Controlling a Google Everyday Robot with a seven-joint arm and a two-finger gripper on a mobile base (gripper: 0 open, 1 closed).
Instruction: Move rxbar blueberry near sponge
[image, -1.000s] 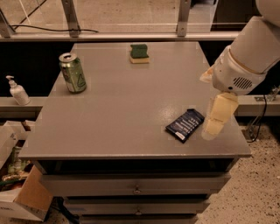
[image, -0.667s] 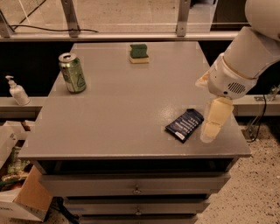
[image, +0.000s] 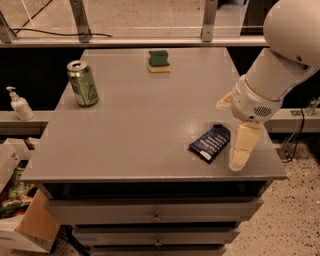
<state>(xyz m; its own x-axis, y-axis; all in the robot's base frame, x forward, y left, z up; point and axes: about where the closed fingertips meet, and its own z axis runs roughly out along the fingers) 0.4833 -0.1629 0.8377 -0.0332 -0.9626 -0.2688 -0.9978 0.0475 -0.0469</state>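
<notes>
The rxbar blueberry (image: 210, 143), a flat dark navy bar with white print, lies at a slant on the grey table (image: 140, 130) near its front right corner. The sponge (image: 159, 61), dark green over pale yellow, sits at the far middle of the table, well away from the bar. My gripper (image: 242, 146), cream-coloured under the white arm (image: 280, 60), hangs down just to the right of the bar, close to the table top at the right edge. It holds nothing that I can see.
A green drink can (image: 83, 83) stands upright at the table's left side. A white pump bottle (image: 19, 104) stands on a ledge to the left. Cardboard boxes (image: 25, 220) lie on the floor at lower left. Drawers (image: 155, 215) sit under the table.
My arm has shifted slightly left and down, bringing the gripper closer to the bar's right side. The bar, sponge and can have not moved.
</notes>
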